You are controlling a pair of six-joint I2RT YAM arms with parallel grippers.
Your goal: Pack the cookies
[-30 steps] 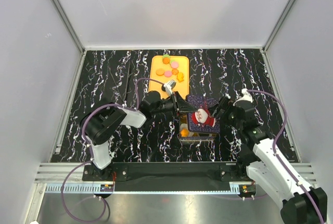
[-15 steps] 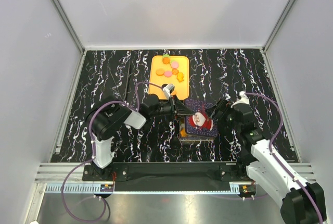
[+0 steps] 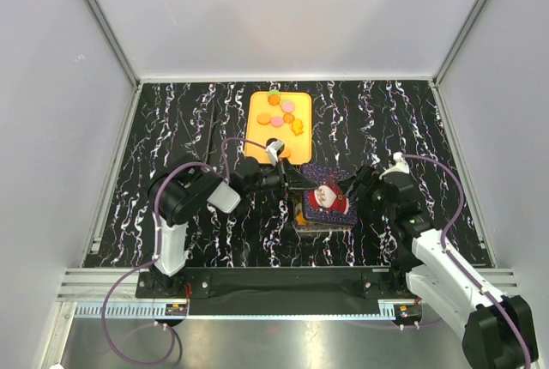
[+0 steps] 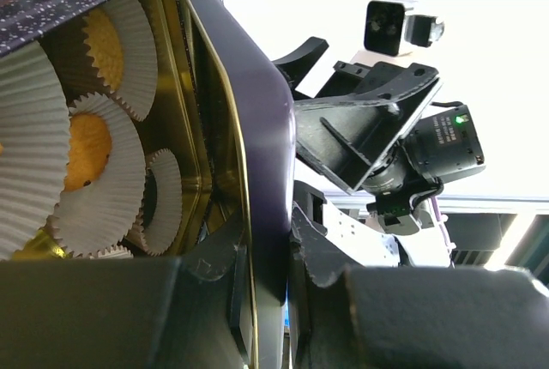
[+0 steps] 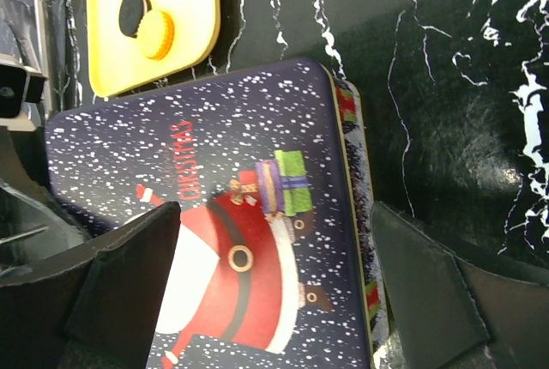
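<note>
Toward the far edge of the surface (image 3: pixel 171 129), midway along it, most cookies (image 3: pixel 276 117) lie flat on a yellow tray (image 3: pixel 257 142). They are strung out along its long axis, which runs from the far edge to the near edge. Two of them, one black and one orange, overlap near the tray's near end. Nearer the near edge sits a tin (image 3: pixel 324 221) with more orange cookies inside in white cups (image 4: pixel 94 172), faces up. A Santa lid (image 3: pixel 326 190) sits tilted over the tin, its left side raised. The left tool (image 3: pixel 298 182) pinches the lid's left rim. The right tool (image 3: pixel 352 187) is spread wide at the lid's right edge; contact cannot be told.
</note>
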